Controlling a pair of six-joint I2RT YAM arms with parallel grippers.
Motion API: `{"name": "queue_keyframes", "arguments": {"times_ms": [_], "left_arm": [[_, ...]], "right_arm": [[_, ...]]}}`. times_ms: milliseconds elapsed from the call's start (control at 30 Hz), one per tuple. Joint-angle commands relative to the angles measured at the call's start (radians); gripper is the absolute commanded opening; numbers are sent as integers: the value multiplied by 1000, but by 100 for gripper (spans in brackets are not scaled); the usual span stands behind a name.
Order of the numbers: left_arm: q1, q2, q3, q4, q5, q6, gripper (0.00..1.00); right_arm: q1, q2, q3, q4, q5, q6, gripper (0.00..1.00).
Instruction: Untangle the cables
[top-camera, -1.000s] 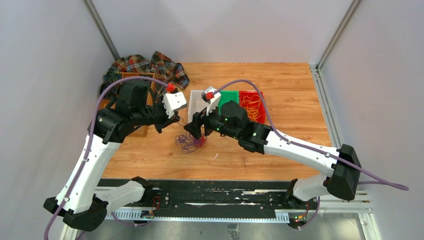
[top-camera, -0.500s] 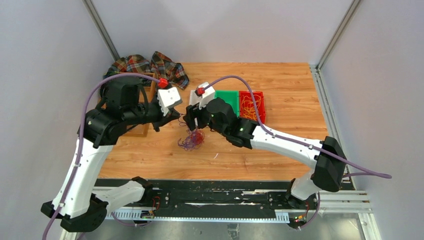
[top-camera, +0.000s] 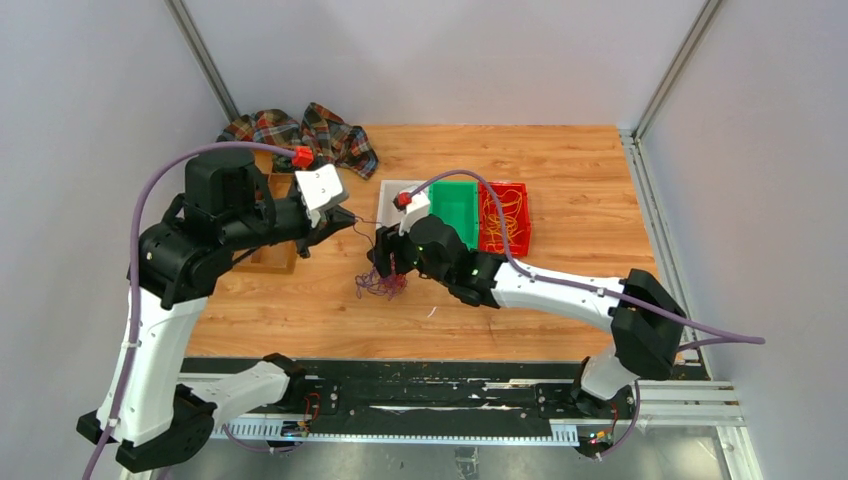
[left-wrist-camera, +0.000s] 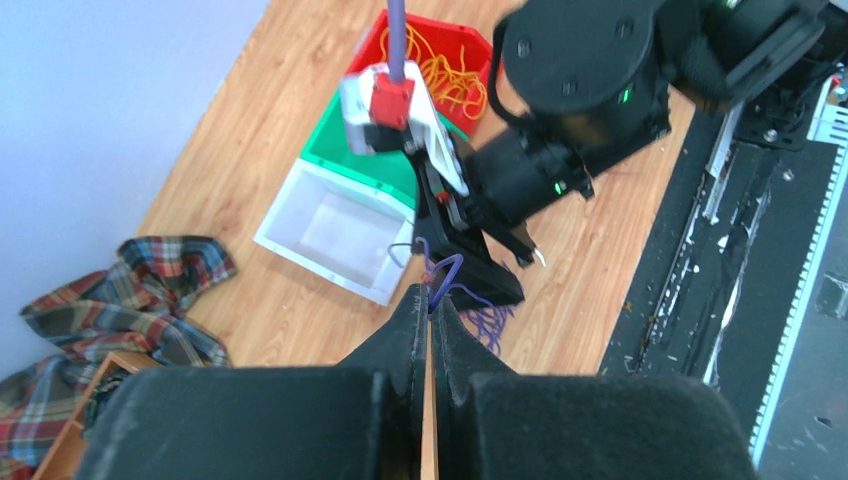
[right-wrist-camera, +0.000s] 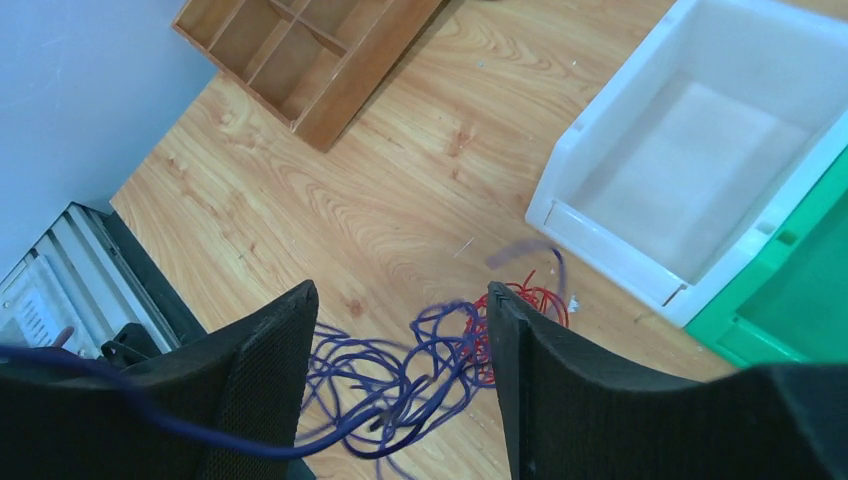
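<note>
The cables (top-camera: 382, 286) are a loose tangle of thin purple-blue strands with a few red ones, lying on the wooden table (top-camera: 560, 160). My left gripper (top-camera: 346, 216) is raised to the left of the tangle, shut on one purple strand (left-wrist-camera: 443, 277) that runs down to the heap (left-wrist-camera: 492, 326). My right gripper (top-camera: 391, 264) hovers right over the tangle, open. In the right wrist view its fingertips (right-wrist-camera: 300, 300) straddle the purple loops (right-wrist-camera: 420, 365) and the red strands (right-wrist-camera: 535, 300) without touching them. A slack blue strand (right-wrist-camera: 110, 385) crosses its left finger.
A white bin (top-camera: 386, 205), a green bin (top-camera: 456, 203) and a red bin (top-camera: 517, 238) holding yellow-orange wires stand in a row just behind the tangle. A wooden compartment tray (top-camera: 276, 256) lies at the left. A plaid cloth (top-camera: 300, 132) is at the back left.
The left gripper has moved up with its strand. The right gripper has moved down over the tangle, with its jaws a little narrower.
</note>
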Motion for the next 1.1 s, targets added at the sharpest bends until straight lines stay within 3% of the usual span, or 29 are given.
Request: {"name": "queue_keyframes", "arguments": {"times_ms": [0,400,633,1067], "left_arm": [[-10,27,98,8,-1,-4,0],[-10,81,276,10,-113,53,1],[-10,125,428,11,-238,135,1],[-10,158,522,108,-383,236,0]], "right_arm": [[18,53,-22,42,13,56,62],[29,170,-86,23,121,82,63],[35,121,-210,25,174,150,60],[22,-13,-328,-11,246,198,60]]}}
